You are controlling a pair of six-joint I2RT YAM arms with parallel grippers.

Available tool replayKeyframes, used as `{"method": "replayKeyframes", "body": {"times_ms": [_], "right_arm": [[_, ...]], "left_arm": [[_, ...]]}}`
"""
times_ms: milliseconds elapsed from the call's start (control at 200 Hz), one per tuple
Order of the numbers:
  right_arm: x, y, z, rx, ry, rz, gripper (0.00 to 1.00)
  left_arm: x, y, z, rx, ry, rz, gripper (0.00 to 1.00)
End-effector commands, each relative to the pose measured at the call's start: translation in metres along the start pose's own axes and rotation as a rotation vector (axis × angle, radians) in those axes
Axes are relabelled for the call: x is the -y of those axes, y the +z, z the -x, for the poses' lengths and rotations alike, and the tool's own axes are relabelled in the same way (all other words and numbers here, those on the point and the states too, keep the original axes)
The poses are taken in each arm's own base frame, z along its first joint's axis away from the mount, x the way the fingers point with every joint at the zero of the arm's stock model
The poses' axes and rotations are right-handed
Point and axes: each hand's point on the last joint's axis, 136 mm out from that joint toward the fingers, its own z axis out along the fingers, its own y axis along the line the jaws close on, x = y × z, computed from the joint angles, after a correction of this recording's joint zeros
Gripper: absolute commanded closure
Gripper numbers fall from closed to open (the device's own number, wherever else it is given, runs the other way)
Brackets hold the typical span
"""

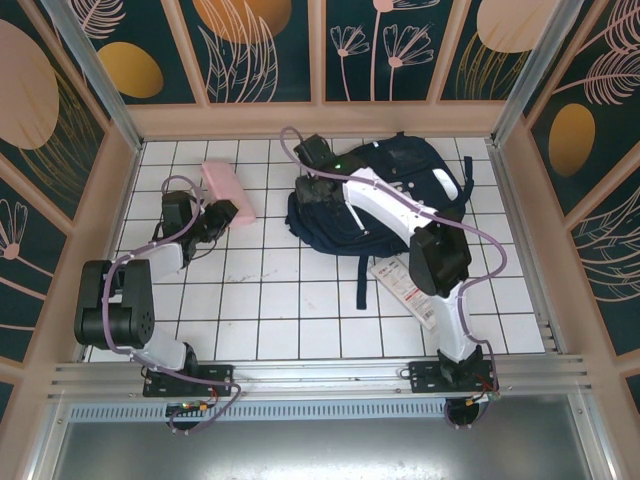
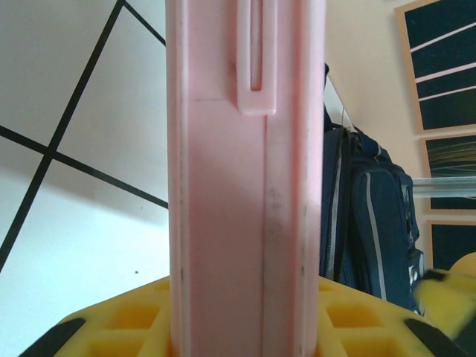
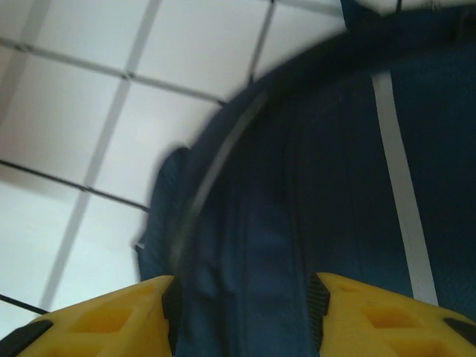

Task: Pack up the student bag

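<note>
My left gripper (image 1: 220, 214), clamped on the pink case (image 1: 228, 190) left of the student bag (image 1: 420, 165), should carry it level toward the bag, while my right gripper (image 3: 242, 312), jaws apart over the bag's left edge, should pinch fabric squarely.

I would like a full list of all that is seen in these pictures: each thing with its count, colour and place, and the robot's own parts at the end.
student bag: one, dark navy with a white stripe, far right part of the table.
pink case: one, pink, far left part of the table.
printed sheet: one, white with red print, just in front of the bag.
table: one, white tiles with black lines.
wall panels: several, dark teal with peach plants, around the table.
left fingers: two, yellow, closed on the case.
right fingers: two, yellow, apart over the bag.
</note>
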Motion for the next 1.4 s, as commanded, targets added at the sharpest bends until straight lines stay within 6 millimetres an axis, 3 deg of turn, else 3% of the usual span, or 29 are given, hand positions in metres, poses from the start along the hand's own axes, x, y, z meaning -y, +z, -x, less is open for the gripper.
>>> {"method": "replayKeyframes", "body": {"times_ms": [0,265,445,570,760,1011,1091,1141,1171,1296,1311,1396], "right_arm": [[0.026,0.021,-0.034,-0.1,-0.071,-0.14,0.49],[0.043,0.041,-0.052,-0.118,-0.111,-0.222,0.52],[0.048,0.038,-0.048,-0.108,-0.099,-0.218,1.0],[0.045,0.012,-0.022,-0.028,-0.071,-0.196,1.0],[0.045,-0.035,0.025,0.095,0.011,-0.125,1.0],[0.067,-0.1,0.077,0.246,0.171,-0.006,1.0],[0.075,-0.118,0.087,0.281,0.225,0.051,1.0],[0.069,-0.128,0.09,0.294,0.239,0.099,1.0],[0.083,-0.132,0.094,0.304,0.275,0.107,1.0],[0.09,-0.149,0.101,0.329,0.338,0.179,1.0],[0.09,-0.15,0.101,0.331,0.343,0.188,1.0],[0.09,-0.158,0.102,0.343,0.356,0.216,1.0]], "left_arm": [[0.015,-0.007,-0.003,0.0,0.026,-0.058,0.67],[0.018,-0.011,-0.008,-0.01,0.037,-0.068,0.68],[0.025,-0.014,-0.008,-0.012,0.033,-0.089,0.68],[0.039,-0.013,-0.012,-0.015,0.039,-0.121,0.69],[0.074,0.005,-0.042,-0.072,0.061,-0.177,0.69],[0.113,0.025,-0.072,-0.103,0.049,-0.245,0.7],[0.125,0.035,-0.087,-0.125,0.045,-0.261,0.7],[0.134,0.043,-0.098,-0.143,0.044,-0.277,0.7],[0.136,0.049,-0.107,-0.158,0.04,-0.276,0.7],[0.16,0.07,-0.136,-0.21,0.042,-0.303,0.7],[0.153,0.078,-0.142,-0.224,0.037,-0.284,0.7],[0.159,0.096,-0.155,-0.239,0.033,-0.27,0.71]]}}
